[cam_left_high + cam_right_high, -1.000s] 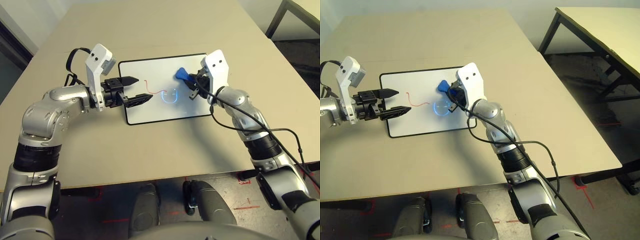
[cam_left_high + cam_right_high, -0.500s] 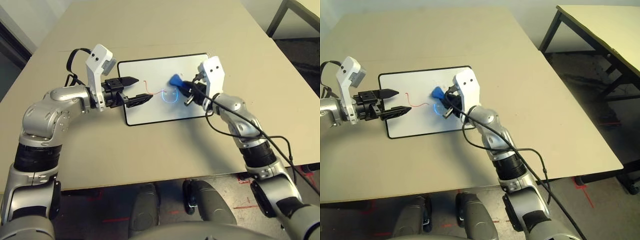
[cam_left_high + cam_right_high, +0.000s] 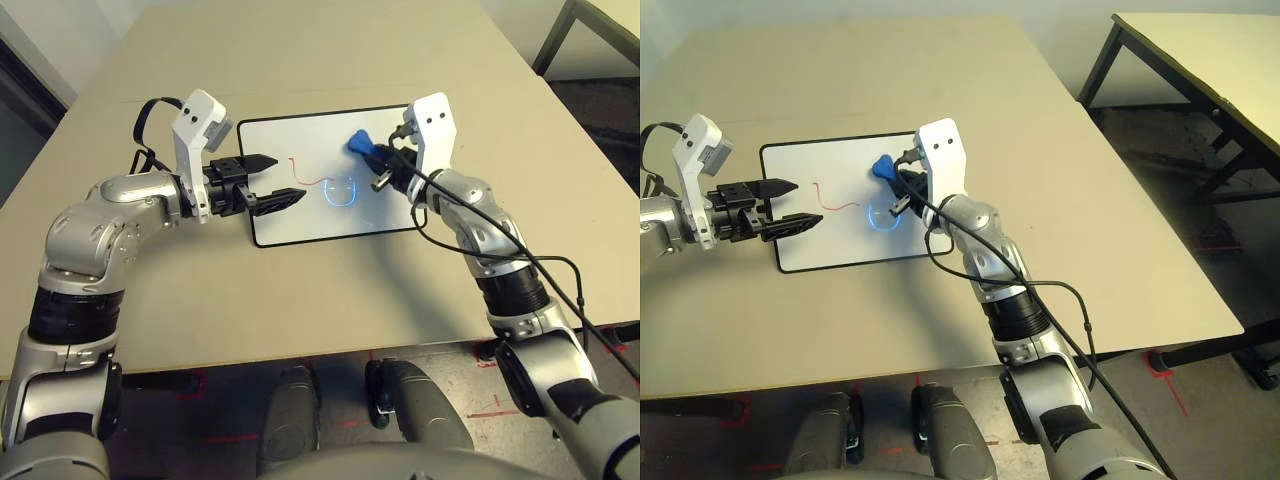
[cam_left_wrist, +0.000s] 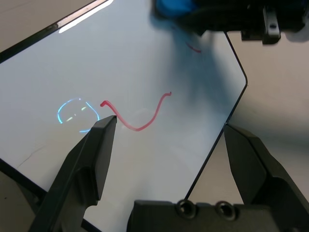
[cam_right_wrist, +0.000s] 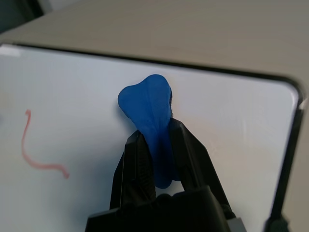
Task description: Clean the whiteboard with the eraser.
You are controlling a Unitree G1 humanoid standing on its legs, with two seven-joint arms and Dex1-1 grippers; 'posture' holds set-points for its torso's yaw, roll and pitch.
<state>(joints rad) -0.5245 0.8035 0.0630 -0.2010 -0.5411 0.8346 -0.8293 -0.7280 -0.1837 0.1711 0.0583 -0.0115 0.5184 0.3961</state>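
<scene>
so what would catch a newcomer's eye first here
Probably the bright blue eraser, gripped between the right gripper's fingers over the whiteboard. Next, the wavy red line on the board, between the two grippers. The left gripper stands open at the board's left side.

Item: my right gripper (image 5: 157, 128), with the blue eraser (image 5: 149, 104) it grips, shifted farther from me and rightward since half a second ago. Item: whiteboard (image 3: 300, 220), nudged slightly farther away.

glossy whiteboard (image 3: 300, 215), matt blue eraser (image 5: 147, 104), smooth tabletop (image 3: 290, 300)
</scene>
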